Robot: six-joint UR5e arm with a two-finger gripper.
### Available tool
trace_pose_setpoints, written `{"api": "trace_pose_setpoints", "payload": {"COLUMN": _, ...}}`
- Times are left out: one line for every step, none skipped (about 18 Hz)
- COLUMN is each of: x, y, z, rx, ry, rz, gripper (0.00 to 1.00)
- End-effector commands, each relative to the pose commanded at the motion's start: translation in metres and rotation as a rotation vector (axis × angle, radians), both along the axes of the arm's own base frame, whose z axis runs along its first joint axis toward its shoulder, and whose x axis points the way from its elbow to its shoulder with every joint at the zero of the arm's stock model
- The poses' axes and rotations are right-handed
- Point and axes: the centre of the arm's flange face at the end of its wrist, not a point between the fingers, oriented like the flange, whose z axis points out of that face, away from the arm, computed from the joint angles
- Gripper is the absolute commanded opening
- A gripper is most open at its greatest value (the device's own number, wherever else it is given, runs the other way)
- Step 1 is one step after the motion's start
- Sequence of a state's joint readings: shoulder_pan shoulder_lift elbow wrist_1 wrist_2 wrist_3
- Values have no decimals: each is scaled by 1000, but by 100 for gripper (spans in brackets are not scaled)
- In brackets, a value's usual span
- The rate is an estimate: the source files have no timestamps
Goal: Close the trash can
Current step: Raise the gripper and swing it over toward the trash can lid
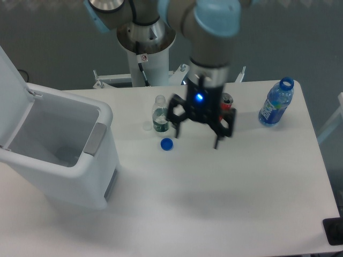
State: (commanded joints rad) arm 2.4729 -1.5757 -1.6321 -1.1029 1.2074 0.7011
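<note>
The trash can [80, 182] is a big white bin at the left of the table, with a grey latch [95, 139] on its front rim. Its white lid [10, 91] stands tilted up and back on the left, so the inside shows. My gripper [197, 138] hangs above the table's middle, well to the right of the bin and not touching it. Its two dark fingers are spread wide apart with nothing between them.
A small clear bottle [160, 114] stands just left of the gripper, with a blue cap [166, 144] lying in front of it. A red can [227, 100] lies partly behind the gripper. A blue bottle [274, 103] stands at the back right.
</note>
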Motion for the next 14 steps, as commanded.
{"api": "trace_pose_setpoints", "payload": {"x": 17, "y": -3, "z": 14, "rx": 23, "ry": -1, "rz": -2, "gripper": 81}}
{"api": "trace_pose_setpoints", "payload": {"x": 29, "y": -5, "z": 26, "rx": 50, "ry": -15, "rz": 14, "gripper": 64}}
{"api": "trace_pose_setpoints", "payload": {"x": 43, "y": -6, "z": 38, "rx": 83, "ry": -34, "rz": 34, "gripper": 50}}
{"api": "trace_pose_setpoints", "payload": {"x": 57, "y": -8, "z": 50, "rx": 112, "ry": -45, "rz": 51, "gripper": 34}}
{"api": "trace_pose_setpoints", "payload": {"x": 69, "y": -8, "z": 60, "rx": 137, "ry": -48, "rz": 49, "gripper": 26}}
{"api": "trace_pose_setpoints", "payload": {"x": 78, "y": -12, "z": 73, "rx": 159, "ry": -39, "rz": 50, "gripper": 17}}
{"api": "trace_pose_setpoints", "payload": {"x": 86, "y": -14, "z": 83, "rx": 176, "ry": -42, "rz": 60, "gripper": 12}}
{"api": "trace_pose_setpoints", "payload": {"x": 98, "y": -14, "z": 91, "rx": 198, "ry": -61, "rz": 71, "gripper": 10}}
{"api": "trace_pose_setpoints", "payload": {"x": 108, "y": -15, "z": 98, "rx": 221, "ry": -70, "rz": 79, "gripper": 8}}
{"api": "trace_pose_setpoints", "payload": {"x": 118, "y": -15, "z": 103, "rx": 230, "ry": -81, "rz": 85, "gripper": 5}}
{"api": "trace_pose_setpoints", "payload": {"x": 129, "y": -17, "z": 110, "rx": 241, "ry": -78, "rz": 75, "gripper": 0}}
{"api": "trace_pose_setpoints", "payload": {"x": 142, "y": -18, "z": 115, "rx": 249, "ry": -74, "rz": 57, "gripper": 0}}
{"api": "trace_pose_setpoints", "payload": {"x": 156, "y": -20, "z": 121, "rx": 259, "ry": -69, "rz": 35, "gripper": 0}}
{"api": "trace_pose_setpoints", "payload": {"x": 168, "y": -23, "z": 127, "rx": 270, "ry": -63, "rz": 18, "gripper": 0}}
